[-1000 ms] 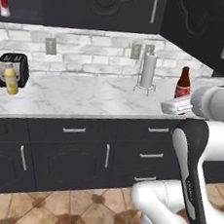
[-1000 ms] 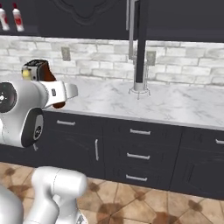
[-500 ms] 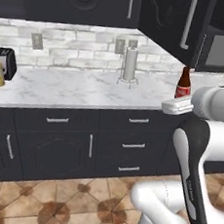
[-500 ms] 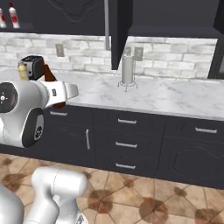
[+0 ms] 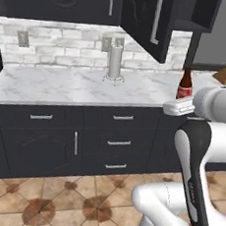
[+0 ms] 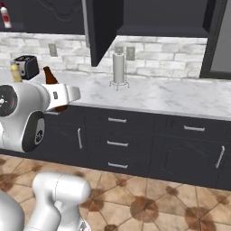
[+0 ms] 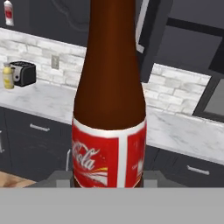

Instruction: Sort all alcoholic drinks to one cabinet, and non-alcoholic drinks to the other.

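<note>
A simulated kitchen with dark cabinets and a white marble bench [image 5: 63,87]. The end effector [image 7: 109,183] is closed around the base of a small dark brown bottle [image 7: 110,96] with a red label, holding it upright in the air in front of the bench.

In the left base view, the brown bottle's neck and label rise just above the white hand at the right. An open upper cabinet door [image 5: 144,19] hangs above a paper towel holder [image 5: 115,62].

The right base view adds a yellow juice bottle [image 6: 15,72] just beside a black toaster [image 6: 26,66], and a white bottle with a red label [image 6: 5,16] on a cabinet shelf at upper left.

The hand view shows the label up close.
</note>
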